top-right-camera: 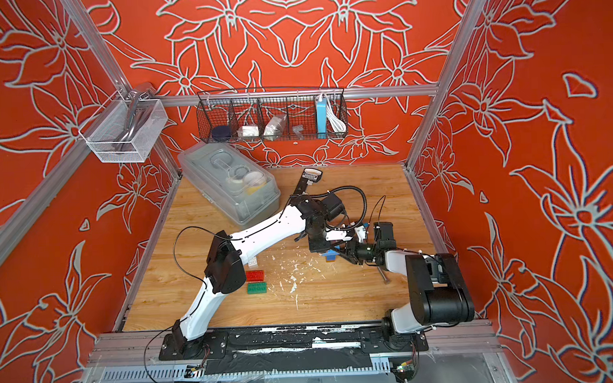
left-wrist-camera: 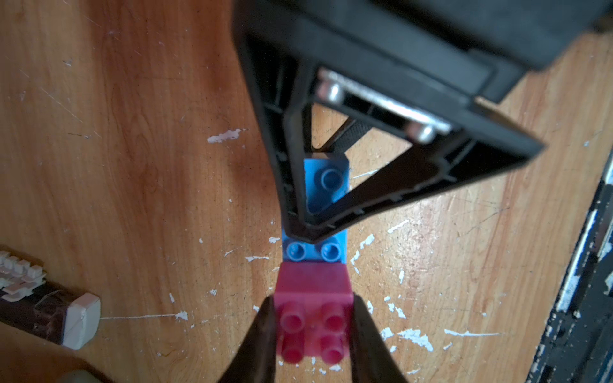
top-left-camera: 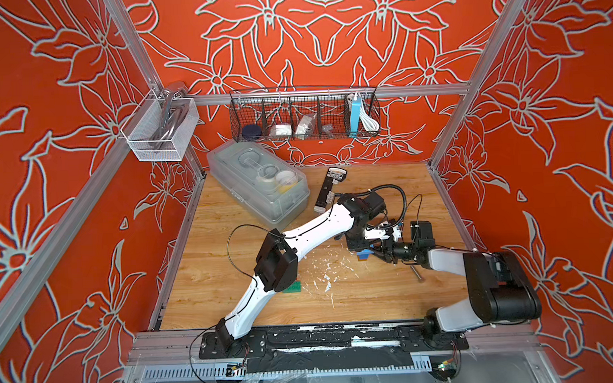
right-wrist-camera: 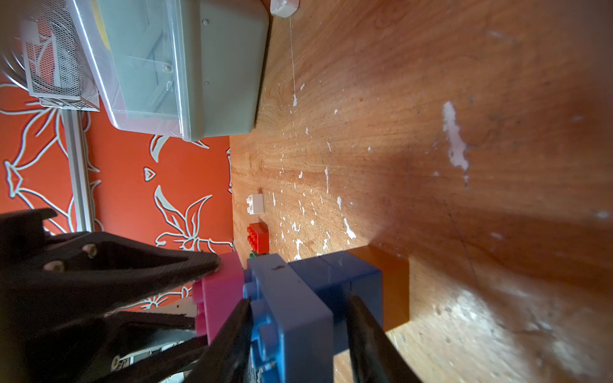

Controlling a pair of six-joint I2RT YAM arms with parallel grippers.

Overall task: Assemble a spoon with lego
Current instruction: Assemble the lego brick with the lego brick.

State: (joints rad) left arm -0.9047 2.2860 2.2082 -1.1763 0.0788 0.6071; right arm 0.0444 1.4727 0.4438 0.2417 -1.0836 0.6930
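Bricks are laid loose at the left of the scuffed wooden tabletop, close beside the left arm's elbow: a small white brick, a red brick and a green brick, set in a short row, near one another but apart. Farther back, a clear lidded plastic box is placed toward the rear left corner, and a long black-and-white bar tool is lying just to its right. Right of centre, the partly built spoon is held low over the table between the two arms. Its pink brick is pinched on both sides by the left gripper, whose jaws are pressed against it. Next to it, the wide light blue brick is between the part-open jaws of the right gripper. Beyond that, dark blue bricks and a brown brick are joined as the stem, whose brown end seems to be touching the wood, though the view is too dim for certainty. The pink brick is set against the light blue studs. Farthest right, a grey metal pin is lying under the right arm.
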